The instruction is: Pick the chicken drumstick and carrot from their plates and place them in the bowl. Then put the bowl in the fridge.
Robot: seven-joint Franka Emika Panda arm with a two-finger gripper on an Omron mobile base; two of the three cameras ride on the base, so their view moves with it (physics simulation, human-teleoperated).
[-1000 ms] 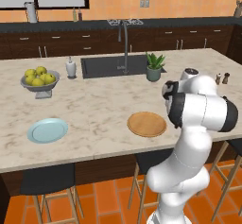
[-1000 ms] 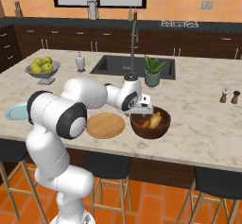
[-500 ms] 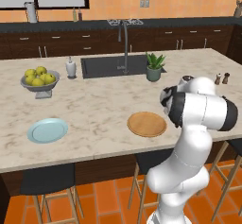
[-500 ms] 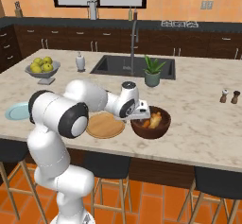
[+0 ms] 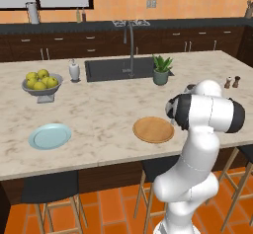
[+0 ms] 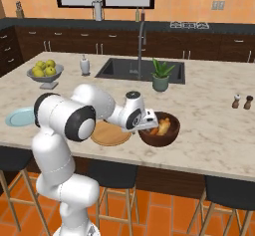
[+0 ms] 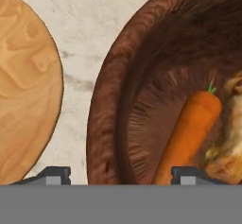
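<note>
The dark brown bowl (image 6: 174, 124) stands on the island counter to the right of the tan wooden plate (image 6: 107, 134). In it lie the orange carrot (image 7: 189, 133) and the golden chicken drumstick (image 7: 229, 142), side by side. My gripper (image 6: 148, 125) is low at the bowl's left side. In the hand view the gripper (image 7: 120, 173) is open, with one fingertip outside the bowl's wall (image 7: 108, 90) and the other inside, by the carrot. The wooden plate (image 5: 153, 129) and the pale blue plate (image 5: 49, 136) are bare. The fridge is out of view.
A grey footed bowl of yellow-green fruits (image 5: 41, 83) and a soap dispenser (image 5: 74, 71) stand at the counter's far left. The sink (image 5: 118, 69), a potted plant (image 6: 161, 75) and two shakers (image 6: 242, 101) lie behind and to the right. Stools stand under the near edge.
The hand has sunk lower at the bowl's left rim, and its fingers have drawn somewhat closer together. The bowl and both plates have stayed put.
</note>
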